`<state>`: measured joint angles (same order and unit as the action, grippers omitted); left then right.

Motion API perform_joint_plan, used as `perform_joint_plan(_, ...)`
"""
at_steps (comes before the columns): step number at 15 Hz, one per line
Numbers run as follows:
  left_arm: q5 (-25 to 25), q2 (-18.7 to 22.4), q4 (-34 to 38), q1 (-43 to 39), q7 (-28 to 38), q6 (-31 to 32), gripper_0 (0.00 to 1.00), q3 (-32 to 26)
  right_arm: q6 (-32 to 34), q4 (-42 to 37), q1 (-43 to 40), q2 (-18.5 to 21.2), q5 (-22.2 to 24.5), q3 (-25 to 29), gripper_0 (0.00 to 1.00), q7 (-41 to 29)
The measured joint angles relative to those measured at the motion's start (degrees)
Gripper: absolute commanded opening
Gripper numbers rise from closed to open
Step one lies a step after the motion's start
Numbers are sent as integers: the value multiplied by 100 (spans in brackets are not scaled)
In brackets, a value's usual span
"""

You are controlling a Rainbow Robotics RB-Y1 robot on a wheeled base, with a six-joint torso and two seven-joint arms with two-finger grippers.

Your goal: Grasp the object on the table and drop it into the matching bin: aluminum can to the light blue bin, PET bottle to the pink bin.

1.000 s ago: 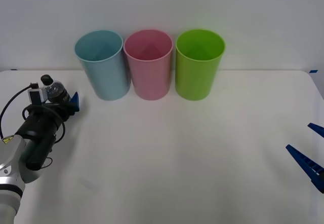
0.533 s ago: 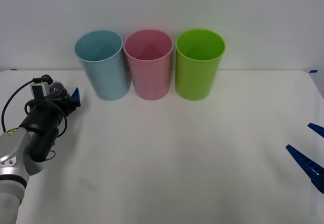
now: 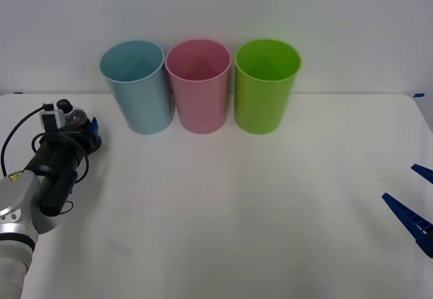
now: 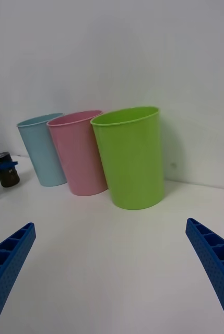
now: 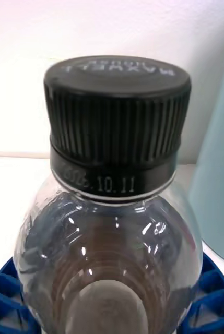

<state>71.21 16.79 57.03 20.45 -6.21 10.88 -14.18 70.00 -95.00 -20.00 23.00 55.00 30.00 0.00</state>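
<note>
My left end effector [image 3: 86, 131] pinches the bottle [image 3: 74, 119] between its blue fingers [image 5: 7, 308], at the table's [image 3: 237, 204] far left, just beside the blue bin [image 3: 137, 89]. The pink bin [image 3: 198, 88] stands next, then a green bin [image 3: 266, 88]. My right end effector [image 4: 112, 271] hangs spread wide at the table's right edge.

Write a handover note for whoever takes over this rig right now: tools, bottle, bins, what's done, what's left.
Left tool: closed around the PET bottle at the table's far left, just left of the light blue bin.
Right tool: open, idle at the table's right edge.
Bins: light blue, pink bin, green bin in a row at the back.
Done: bottle gripped.
Left: carry it over the pink bin and release.
</note>
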Motion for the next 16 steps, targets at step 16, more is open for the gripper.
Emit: perform_joint_plan(16, -2188, 1613, 829, -830, -89, 1319, 0, 1443, 0, 0, 0, 0, 0, 0, 100, 0)
